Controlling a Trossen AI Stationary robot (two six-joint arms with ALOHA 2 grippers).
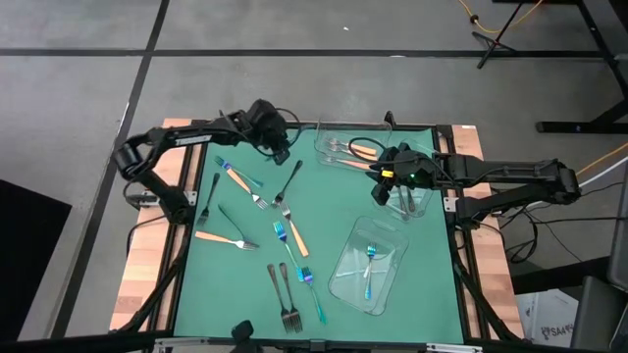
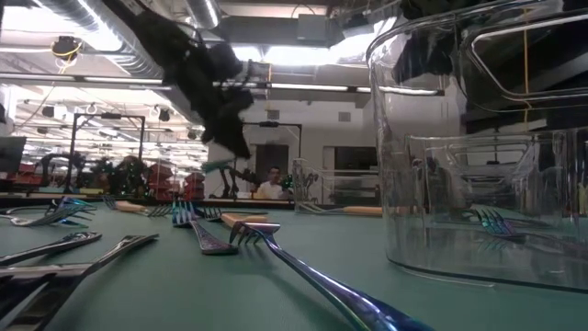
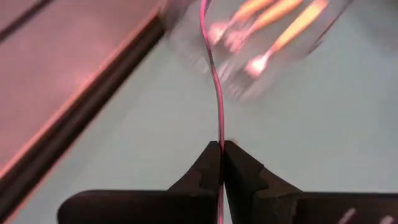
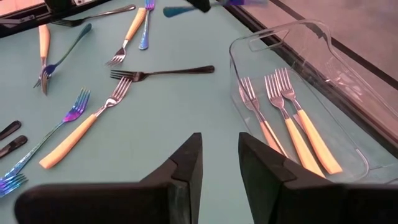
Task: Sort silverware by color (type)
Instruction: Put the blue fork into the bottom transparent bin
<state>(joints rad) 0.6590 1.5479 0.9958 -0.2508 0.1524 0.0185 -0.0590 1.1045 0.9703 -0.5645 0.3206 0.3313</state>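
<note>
Left gripper (image 3: 221, 163) is clamping tight on a thin curved fork handle (image 3: 216, 93), seen edge-on in the left wrist view, iridescent sheen; in the high view the left gripper (image 1: 278, 149) is hanging near the far edge of the green mat (image 1: 245, 284), just beside the clear tray of orange forks (image 1: 339, 149). Right gripper (image 4: 219, 163) is sitting with its fingers parted, holding nothing, hovering next to that same tray; in the high view it is beside a second clear tray (image 1: 412, 198).

Mat is looking matte, smooth. Trays are glossy, transparent, rounded corners. Orange-handled forks in the tray (image 4: 297, 124) are showing matte orange handles with silver tines; three are lying side by side. A dark metal fork (image 4: 163, 73) is lying on the mat near that tray, slim and shiny. A loose orange-handled fork (image 4: 81, 132) and a blue-teal fork (image 4: 59, 61) are lying farther off.

High view only: a third tray holding a single blue-teal fork (image 1: 370, 263), well apart from the orange tray. Low view only: a person in the room behind (image 2: 270, 187), and the clear tray wall up close (image 2: 478, 184).
</note>
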